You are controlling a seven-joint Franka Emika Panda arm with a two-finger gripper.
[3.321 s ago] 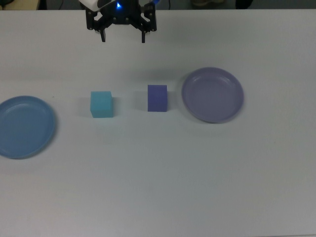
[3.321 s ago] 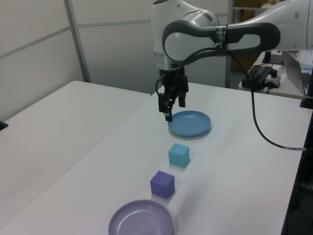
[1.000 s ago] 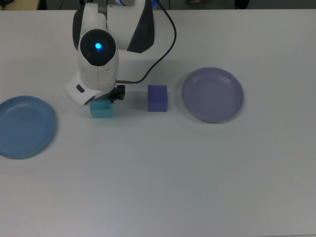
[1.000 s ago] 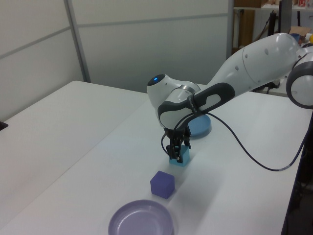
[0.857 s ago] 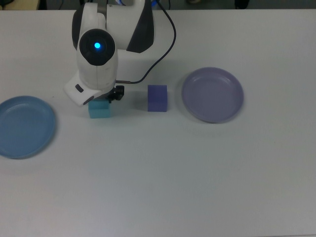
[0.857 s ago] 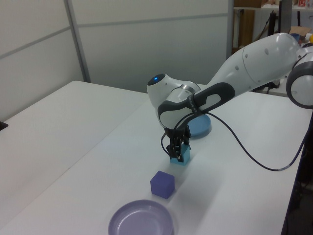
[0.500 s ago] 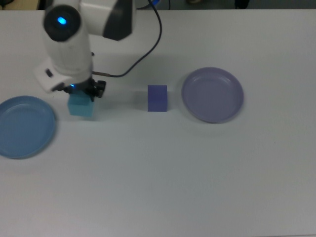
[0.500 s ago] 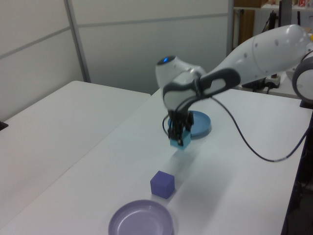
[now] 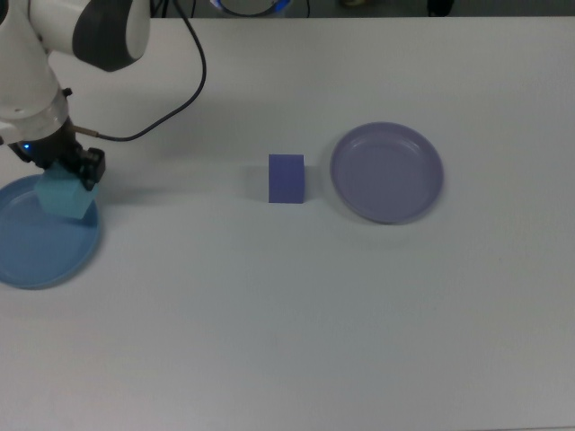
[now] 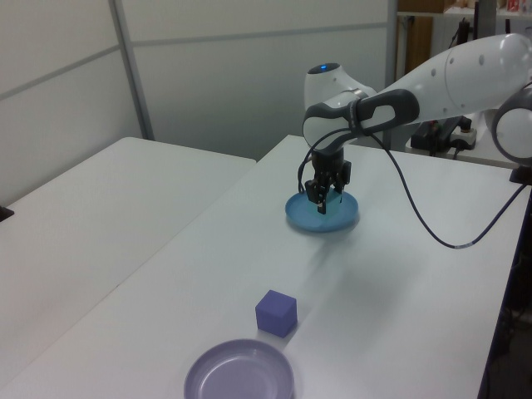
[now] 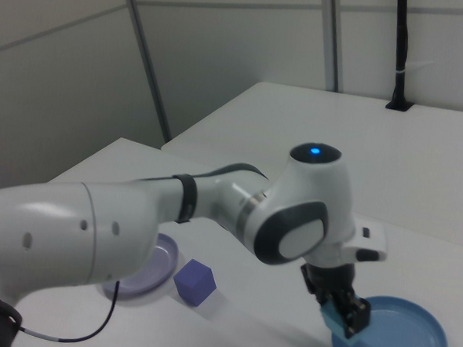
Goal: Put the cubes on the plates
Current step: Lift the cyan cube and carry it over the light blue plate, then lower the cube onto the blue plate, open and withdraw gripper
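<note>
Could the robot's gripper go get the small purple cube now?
Probably not right away: the gripper is shut on the small cyan cube over the light blue plate. The indigo matte cube itself sits unblocked.

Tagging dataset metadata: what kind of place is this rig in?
Probably a robotics lab or office: a bare white table, plain partition walls, and a side bench with a laptop and cables beside the arm.

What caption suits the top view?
Pincer holds small turquoise cube over round light-blue plate.
</note>
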